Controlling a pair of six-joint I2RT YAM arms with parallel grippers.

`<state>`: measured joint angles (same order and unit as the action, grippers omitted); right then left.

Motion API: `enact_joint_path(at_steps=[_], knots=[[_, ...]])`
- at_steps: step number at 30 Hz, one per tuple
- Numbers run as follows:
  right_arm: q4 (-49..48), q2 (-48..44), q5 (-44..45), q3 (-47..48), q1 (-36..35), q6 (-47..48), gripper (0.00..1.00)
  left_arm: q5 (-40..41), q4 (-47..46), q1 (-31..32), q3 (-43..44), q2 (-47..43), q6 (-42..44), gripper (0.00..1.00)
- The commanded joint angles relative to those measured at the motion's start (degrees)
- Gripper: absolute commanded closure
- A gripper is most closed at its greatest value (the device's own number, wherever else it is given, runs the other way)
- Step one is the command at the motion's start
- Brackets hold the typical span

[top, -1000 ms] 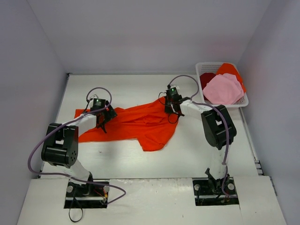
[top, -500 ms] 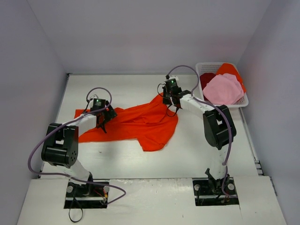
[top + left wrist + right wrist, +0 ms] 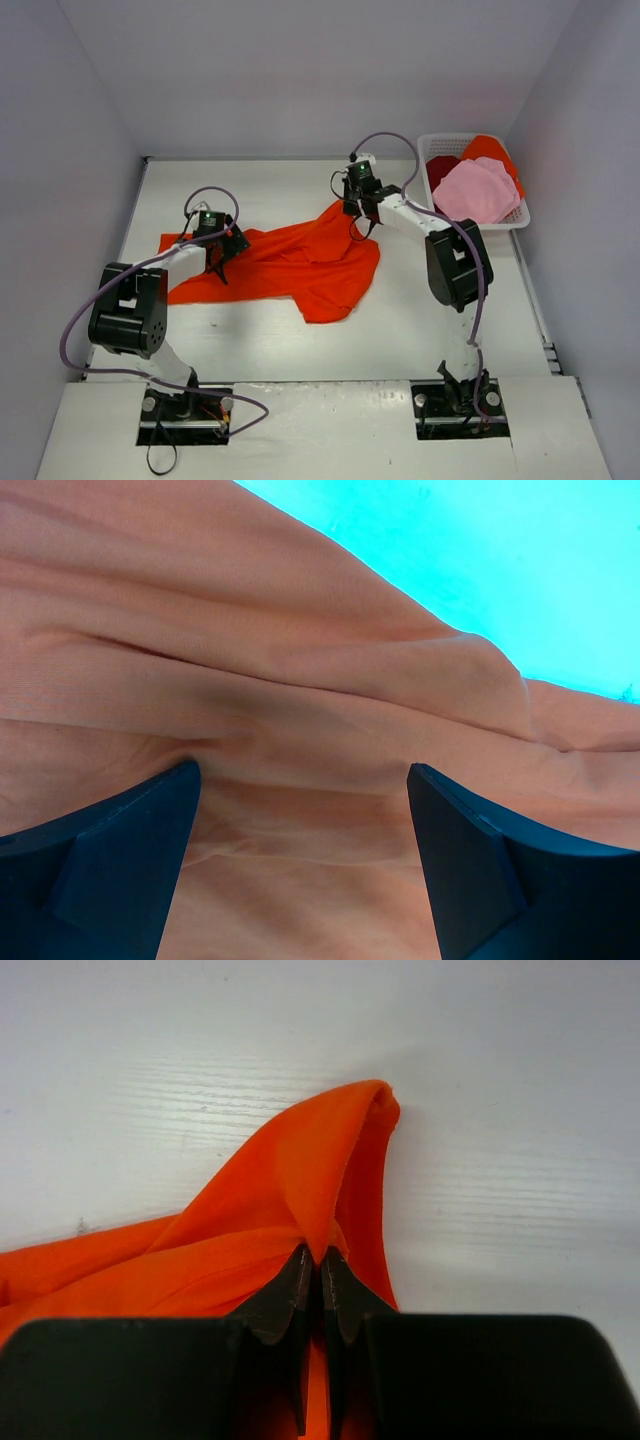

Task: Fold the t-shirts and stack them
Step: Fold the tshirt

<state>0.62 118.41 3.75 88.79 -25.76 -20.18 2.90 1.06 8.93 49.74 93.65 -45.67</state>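
Note:
A large bright orange-red t-shirt (image 3: 290, 260) lies crumpled across the middle of the white table. My right gripper (image 3: 353, 208) is shut on a pinched fold of it at its far right corner, seen in the right wrist view (image 3: 320, 1255), and holds that corner lifted. My left gripper (image 3: 218, 262) is open and stands over the shirt's left part; its fingers (image 3: 110, 860) straddle wrinkled cloth (image 3: 300, 730) in the left wrist view. A light pink shirt (image 3: 478, 190), a dark red one (image 3: 440, 168) and another orange one (image 3: 492, 150) lie in the basket.
A white lattice basket (image 3: 524, 214) stands at the table's far right corner. Grey walls close in the table at the back and both sides. Bare white table (image 3: 260, 340) lies in front of the shirt.
My right gripper has moved toward the back and a little left, pulling the shirt's far right corner with it. The left gripper has stayed in place.

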Motion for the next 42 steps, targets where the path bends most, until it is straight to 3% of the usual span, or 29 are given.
enact_joint_path(at_steps=[1, 26, 28, 29, 30, 31, 35, 37, 42], knots=[[-0.89, 1.81, 2.49, 3.49, 0.18, 1.2, 1.0, -0.35, 0.08, -0.05, -1.66, 1.1, -0.65, 0.2], [-3.08, 7.89, 3.55, 11.13, 1.24, 2.26, 1.0, -1.14, -0.09, -0.14, -2.1, 1.45, -0.47, 0.2], [-3.26, 9.11, 3.63, 12.01, 1.15, 3.04, 0.89, -1.14, -0.09, -0.23, -2.27, 1.28, -0.38, 0.2], [-3.26, 9.38, 4.16, 12.71, 1.15, 3.31, 0.8, -1.14, -0.09, -0.14, -2.27, 1.19, -0.38, 0.2], [-3.26, 9.47, 4.34, 12.89, 1.15, 3.74, 0.62, -1.14, -0.01, -0.14, -2.36, 1.01, -0.3, 0.2], [-3.26, 8.86, 4.95, 12.81, 1.32, 3.75, 0.57, -1.14, -0.09, -0.23, -2.45, 1.01, -0.3, 0.2], [-3.26, 3.77, 8.11, 8.43, 1.06, 4.28, 0.2, -1.14, -0.09, -0.14, -2.54, 1.19, -0.3, 0.2], [-3.17, -0.36, 10.21, 5.97, 0.71, 4.63, 0.14, -1.31, -1.22, -0.14, -2.45, 1.45, -0.47, 0.2], [-3.43, -9.85, 11.37, -5.37, -0.69, 2.44, 0.14, -2.02, -2.2, 0.04, -2.63, 0.75, -1.09, 0.2]])
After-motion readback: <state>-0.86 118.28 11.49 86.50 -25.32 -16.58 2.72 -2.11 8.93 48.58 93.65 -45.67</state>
